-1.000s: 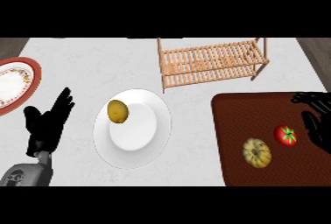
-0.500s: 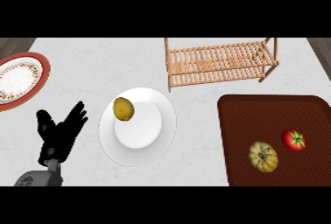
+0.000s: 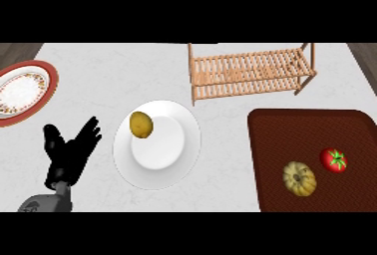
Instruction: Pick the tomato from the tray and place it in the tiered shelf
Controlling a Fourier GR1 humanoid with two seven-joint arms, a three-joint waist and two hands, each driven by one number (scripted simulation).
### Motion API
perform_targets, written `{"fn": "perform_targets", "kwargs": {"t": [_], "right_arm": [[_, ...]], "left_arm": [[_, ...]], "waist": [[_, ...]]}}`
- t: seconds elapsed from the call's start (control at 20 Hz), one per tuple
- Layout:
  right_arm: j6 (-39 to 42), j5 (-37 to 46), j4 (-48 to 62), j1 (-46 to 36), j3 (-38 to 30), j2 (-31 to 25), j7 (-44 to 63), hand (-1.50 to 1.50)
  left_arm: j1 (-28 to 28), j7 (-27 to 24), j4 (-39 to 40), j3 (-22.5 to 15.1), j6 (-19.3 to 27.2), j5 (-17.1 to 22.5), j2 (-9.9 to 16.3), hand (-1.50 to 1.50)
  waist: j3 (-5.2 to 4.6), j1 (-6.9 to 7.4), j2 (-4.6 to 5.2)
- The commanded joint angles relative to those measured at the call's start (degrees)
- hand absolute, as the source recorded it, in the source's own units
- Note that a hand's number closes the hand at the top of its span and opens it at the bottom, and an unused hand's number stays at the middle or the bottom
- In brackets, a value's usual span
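A red tomato (image 3: 333,160) with a green stem lies on the dark brown tray (image 3: 294,134) at the lower right, beside a yellow ribbed squash (image 3: 299,178). The wooden tiered shelf (image 3: 250,72) stands at the back, above the tray, and holds nothing that I can see. My left hand (image 3: 68,155) is at the lower left, open with fingers spread upward, resting left of the white plate. My right hand shows nowhere in the head view.
A white plate (image 3: 168,149) in the middle carries a yellowish-brown potato (image 3: 141,124). A red-rimmed patterned plate (image 3: 22,92) sits at the far left edge. The pale counter runs between the plate, shelf and tray.
My right hand, over the tray's right edge one second ago, has left the view. The view has shifted, so everything sits a little further right. The tomato stays on the tray.
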Motion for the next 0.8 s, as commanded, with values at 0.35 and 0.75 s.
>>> {"fn": "perform_targets", "kwargs": {"t": [0.35, 0.75], "right_arm": [[-2.0, 4.0, -14.7, -3.3, 2.3, 1.1, 18.6, -1.50], [-9.2, 9.5, -25.2, -4.4, 6.1, 8.6, 36.3, -1.50]], "left_arm": [[3.4, 3.2, -4.1, 2.3, -0.4, 0.5, 0.8, 0.00], [3.1, 0.4, -1.2, 3.3, -3.0, 0.0, 1.1, 0.00]], "waist": [[-0.25, -1.59, -0.56], [-0.25, -1.54, -0.51]]}}
